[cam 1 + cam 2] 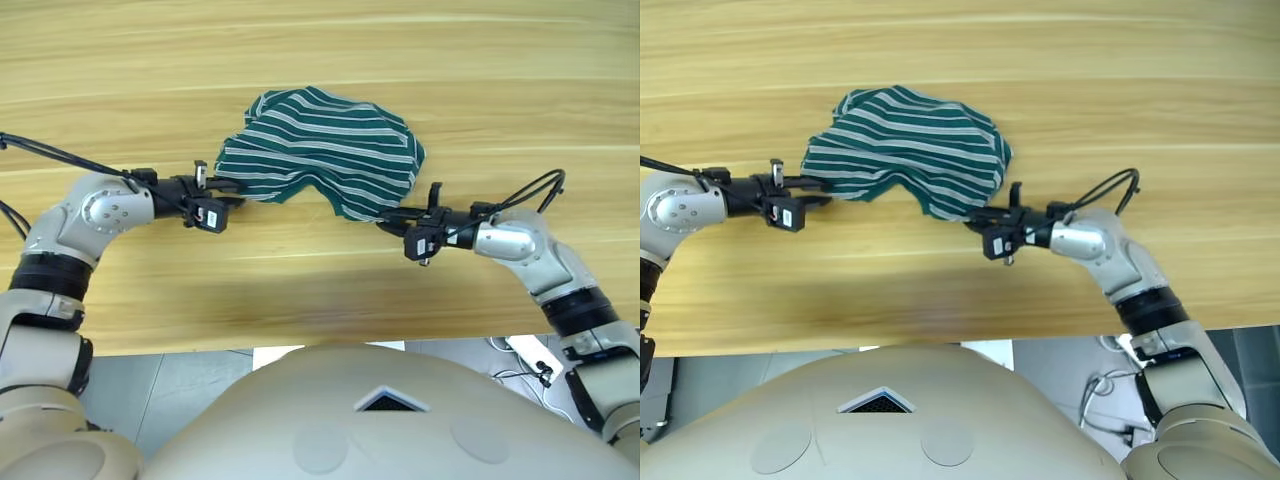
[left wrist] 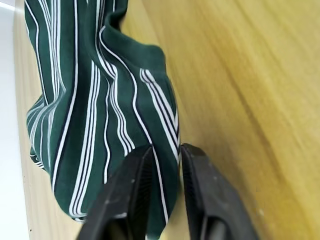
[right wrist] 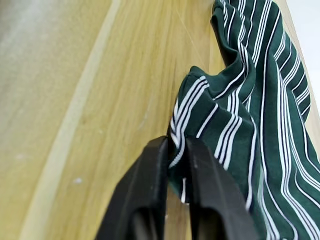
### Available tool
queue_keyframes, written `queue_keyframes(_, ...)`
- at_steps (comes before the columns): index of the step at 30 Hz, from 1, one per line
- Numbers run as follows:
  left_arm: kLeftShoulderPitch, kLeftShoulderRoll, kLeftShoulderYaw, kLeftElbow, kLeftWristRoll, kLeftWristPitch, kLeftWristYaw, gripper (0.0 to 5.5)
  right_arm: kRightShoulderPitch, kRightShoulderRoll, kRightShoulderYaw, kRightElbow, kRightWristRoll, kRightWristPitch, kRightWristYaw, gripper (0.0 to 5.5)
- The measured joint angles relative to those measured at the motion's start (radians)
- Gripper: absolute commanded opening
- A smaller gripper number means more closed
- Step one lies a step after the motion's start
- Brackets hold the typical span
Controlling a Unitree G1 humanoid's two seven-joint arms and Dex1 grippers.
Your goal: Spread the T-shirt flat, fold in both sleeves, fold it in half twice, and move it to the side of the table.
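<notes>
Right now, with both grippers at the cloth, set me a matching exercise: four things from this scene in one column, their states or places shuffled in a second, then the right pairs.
Things
1. green and white striped fabric T-shirt
2. black two-finger left gripper
3. black two-finger right gripper
4. light wooden table

States or places
A. closing on the cloth's near edge on the robot's right
B. bunched in a heap, not yet flat
C. lies under the cloth
D. closing on the cloth's edge on the robot's left

Pairs: 1-B, 2-D, 3-A, 4-C
</notes>
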Motion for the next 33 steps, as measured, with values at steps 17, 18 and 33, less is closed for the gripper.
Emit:
queue_keyframes(17, -0.017, -0.043, -0.016, 0.003, -0.070, -0.017, 0.006, 0.01, 0.005, 0.005, -0.020, -0.011, 0.033, -0.001, 0.001, 0.00)
queue_keyframes(18, -0.015, -0.042, -0.010, -0.010, -0.108, -0.023, -0.003, 0.01, 0.006, 0.001, -0.031, -0.021, 0.054, -0.001, 0.002, 0.00)
queue_keyframes(33, -0.017, 0.099, 0.363, -0.353, -0.868, 0.039, -0.167, 0.01, -0.033, -0.109, -0.493, -0.196, 0.555, 0.029, -0.035, 0.00)
